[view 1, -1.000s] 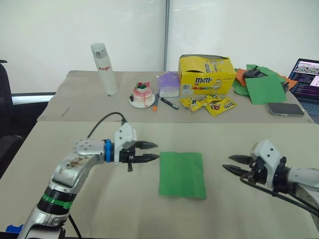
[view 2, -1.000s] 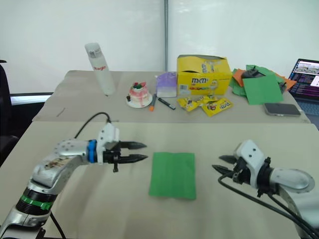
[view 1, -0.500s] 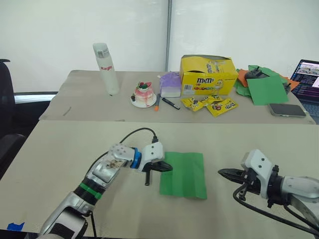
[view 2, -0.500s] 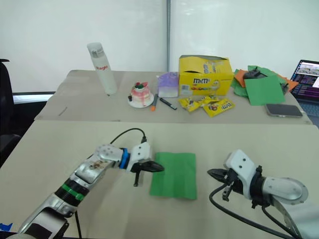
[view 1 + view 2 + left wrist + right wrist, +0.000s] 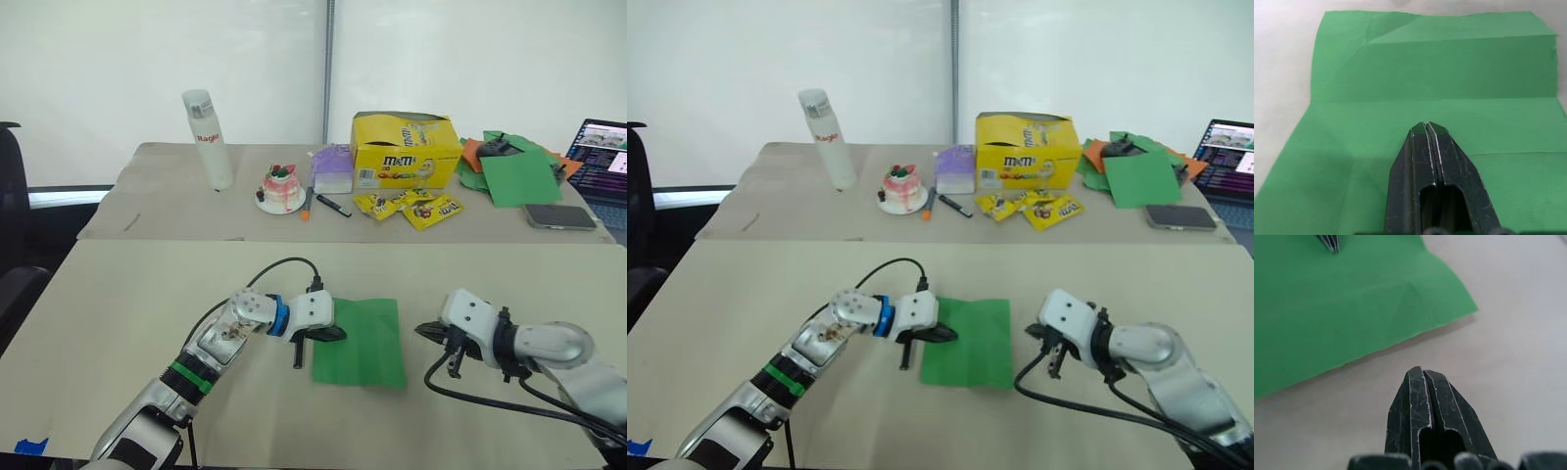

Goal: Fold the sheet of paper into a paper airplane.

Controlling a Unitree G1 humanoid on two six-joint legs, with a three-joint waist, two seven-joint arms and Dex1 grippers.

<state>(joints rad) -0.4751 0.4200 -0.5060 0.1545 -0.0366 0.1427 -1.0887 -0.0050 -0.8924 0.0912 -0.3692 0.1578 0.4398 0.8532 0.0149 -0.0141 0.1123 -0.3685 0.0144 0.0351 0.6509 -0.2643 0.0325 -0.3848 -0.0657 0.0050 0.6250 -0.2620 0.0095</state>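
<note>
The sheet of paper lies flat on the near worktop, between the two arms, and it shows several creases. The left gripper has its fingers clenched together, with nothing between them, and the tips are over the left edge of the sheet. The right gripper is just beside the right edge of the sheet, over the bare worktop, and its fingers are also clenched together on nothing. On the far worktop stand a yellow candy box, a white bottle and a pile of green and orange sheets.
</note>
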